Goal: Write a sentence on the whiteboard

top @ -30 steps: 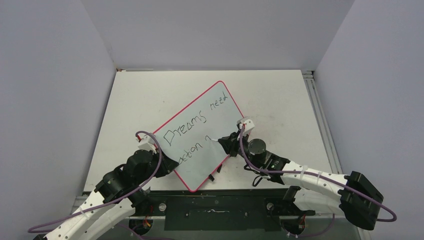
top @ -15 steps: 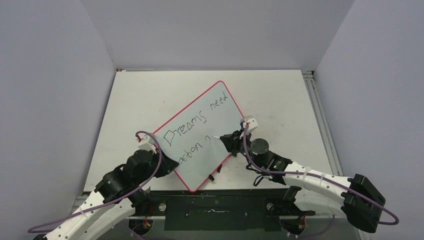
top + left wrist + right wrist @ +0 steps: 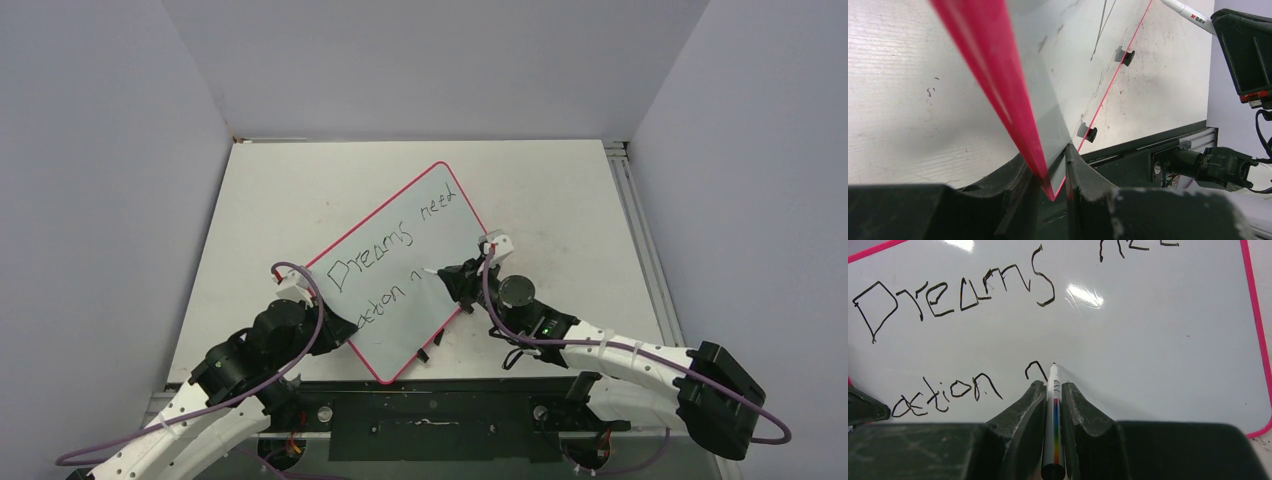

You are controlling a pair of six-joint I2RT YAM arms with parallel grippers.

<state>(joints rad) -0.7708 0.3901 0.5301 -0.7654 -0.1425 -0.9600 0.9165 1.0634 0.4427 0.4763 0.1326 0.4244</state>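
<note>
Pose: right gripper over whiteboard, pinching marker | left gripper clamping rim

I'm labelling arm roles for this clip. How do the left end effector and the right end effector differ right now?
The left end effector clamps the whiteboard by its pink rim; the right end effector grips a marker. The left one sits at the board's edge; the right one reaches over its face, marker tip by the last stroke of the sentence. Both are shut on something.
</note>
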